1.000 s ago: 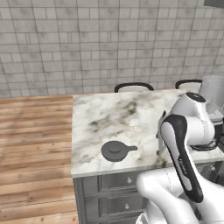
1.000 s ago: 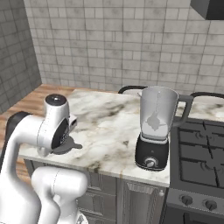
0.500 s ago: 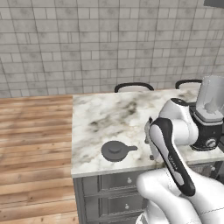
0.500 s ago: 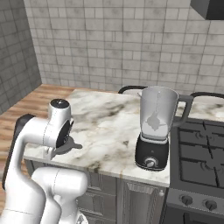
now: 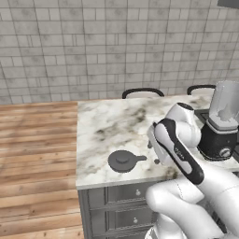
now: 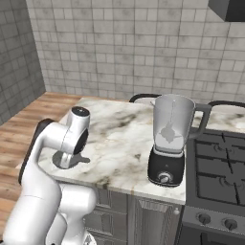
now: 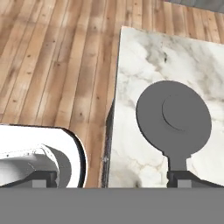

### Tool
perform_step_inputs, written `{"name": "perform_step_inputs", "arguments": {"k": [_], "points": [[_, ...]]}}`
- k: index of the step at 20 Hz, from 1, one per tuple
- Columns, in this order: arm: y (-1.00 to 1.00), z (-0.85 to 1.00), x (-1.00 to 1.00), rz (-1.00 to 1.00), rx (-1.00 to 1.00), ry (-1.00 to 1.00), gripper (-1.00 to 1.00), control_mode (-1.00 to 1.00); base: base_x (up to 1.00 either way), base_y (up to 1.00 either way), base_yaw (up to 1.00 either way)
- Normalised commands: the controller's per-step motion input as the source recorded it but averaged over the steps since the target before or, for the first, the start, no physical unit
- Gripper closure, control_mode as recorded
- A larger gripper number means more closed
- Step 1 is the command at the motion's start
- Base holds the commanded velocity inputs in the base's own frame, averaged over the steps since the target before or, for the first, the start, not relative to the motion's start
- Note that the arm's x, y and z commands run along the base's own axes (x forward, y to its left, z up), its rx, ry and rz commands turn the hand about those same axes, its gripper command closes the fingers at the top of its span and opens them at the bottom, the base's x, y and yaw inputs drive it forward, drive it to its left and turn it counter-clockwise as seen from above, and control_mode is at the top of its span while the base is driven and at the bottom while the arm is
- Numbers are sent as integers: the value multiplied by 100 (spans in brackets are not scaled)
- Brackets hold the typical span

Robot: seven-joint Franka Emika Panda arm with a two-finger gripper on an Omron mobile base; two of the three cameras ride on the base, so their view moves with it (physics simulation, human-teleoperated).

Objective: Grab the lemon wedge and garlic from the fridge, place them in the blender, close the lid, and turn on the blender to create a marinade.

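Tool (image 7: 111,179) jaws apart above the lid (image 7: 173,117) — light, rigid, likely slick — best pinched at its flat side handle.

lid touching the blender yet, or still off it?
Apart. The right base view shows the lid lying flat on the marble counter, with bare counter between it and the blender; the jar's top is open.

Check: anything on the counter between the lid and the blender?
Nothing: bare marble between the lid and the blender in the right base view.
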Motion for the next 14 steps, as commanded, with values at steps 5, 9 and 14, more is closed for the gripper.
{"name": "perform_step_inputs", "arguments": {"k": [5, 9, 14], "points": [[0, -31, 34, 8, 0, 0, -100, -100, 0, 0, 0], [0, -38, 17, 1, 0, 0, -100, -100, 0, 0, 0], [0, -31, 4, 0, 0, 0, -100, -100, 0, 0, 0]]}}
